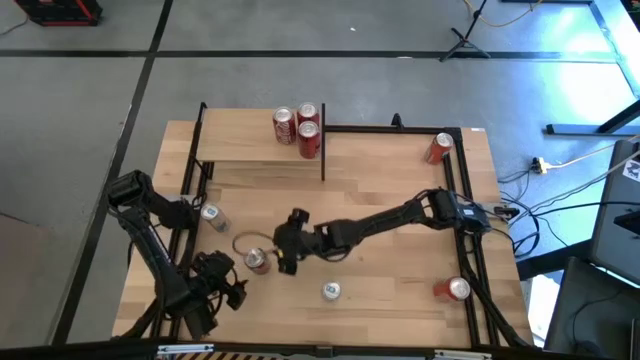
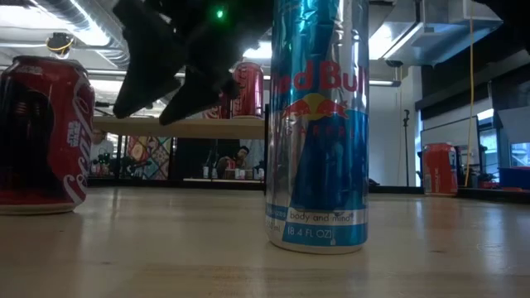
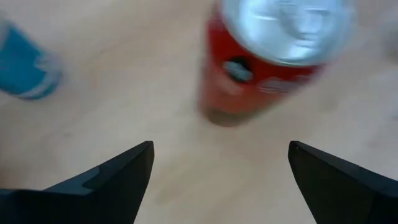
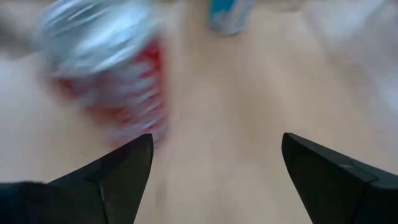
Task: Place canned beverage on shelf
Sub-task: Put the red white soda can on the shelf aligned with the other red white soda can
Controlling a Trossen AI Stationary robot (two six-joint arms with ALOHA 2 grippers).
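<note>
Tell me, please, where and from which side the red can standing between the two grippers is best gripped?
Grip the red can around its round side wall, about mid-height, coming in level from the right gripper side. It stands upright, and that gripper's jaws are open beside it.

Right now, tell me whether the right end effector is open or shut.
Open: the right end effector has dark fingers set wide apart, empty.

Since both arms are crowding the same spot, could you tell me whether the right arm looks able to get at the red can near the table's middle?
Probably yes: the right gripper is open, right beside the red can, with bare wood between. The left gripper, also open, hovers close and might get in the way.
</note>
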